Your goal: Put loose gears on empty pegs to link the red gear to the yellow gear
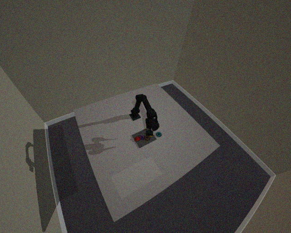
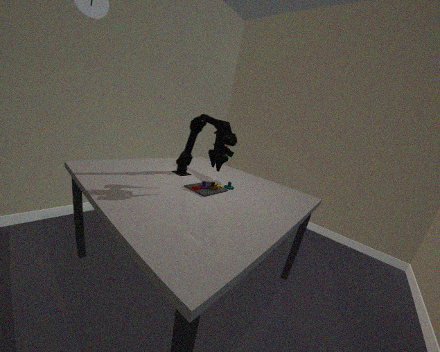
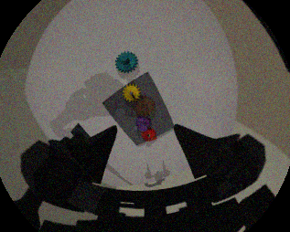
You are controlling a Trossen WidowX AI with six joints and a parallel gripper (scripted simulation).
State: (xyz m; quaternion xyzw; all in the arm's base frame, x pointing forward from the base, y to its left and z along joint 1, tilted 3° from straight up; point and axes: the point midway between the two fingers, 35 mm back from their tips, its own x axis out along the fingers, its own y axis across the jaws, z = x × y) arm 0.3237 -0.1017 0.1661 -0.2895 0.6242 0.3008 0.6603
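The grey board [image 1: 140, 144] [image 2: 204, 192] [image 3: 161, 91] lies on the table. The red gear [image 1: 137, 138] [image 2: 195, 187] [image 3: 149, 131] is on it at one end, the yellow gear [image 3: 132, 89] [image 2: 218, 186] near the other. Between them are a purple gear [image 3: 143, 123] [image 1: 142, 137] and a brown gear [image 3: 145, 107] [image 1: 147, 137]. These four form a row in the wrist view, neighbours close together; exact meshing is too small to tell. A teal gear [image 1: 158, 134] [image 2: 229, 186] [image 3: 126, 62] stands on the table beside the board. My gripper [image 2: 215, 169] [image 3: 145, 127] is open and empty, above the board.
The arm's base [image 1: 134, 116] [image 2: 181, 172] stands on the table [image 1: 180, 150] [image 2: 212, 242] behind the board. The arm arches over from there. Shadows of the arm fall on the table.
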